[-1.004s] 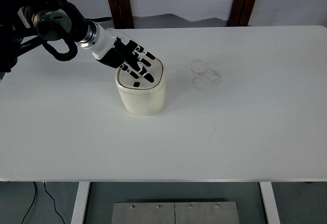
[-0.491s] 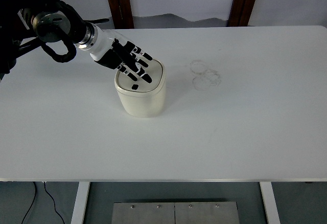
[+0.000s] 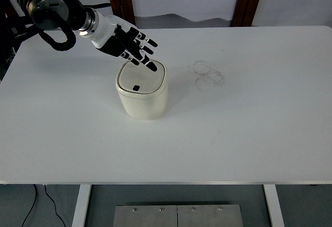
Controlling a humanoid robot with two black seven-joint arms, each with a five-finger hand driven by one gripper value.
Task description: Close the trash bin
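Note:
A cream trash bin stands on the white table, left of centre. Its flat lid lies down flush in the rim, with a small black mark near its front. My left hand hovers over the bin's far left edge, lifted off the lid, fingers spread and holding nothing. Its arm comes in from the upper left corner. The right arm does not show.
Faint ring-shaped marks lie on the table to the right of the bin. Two dark wooden posts stand behind the table's far edge. Cables hang below the table at the lower left.
My left hand has lifted off the bin lid and drawn back up. The lid stays down and the bin has not moved.

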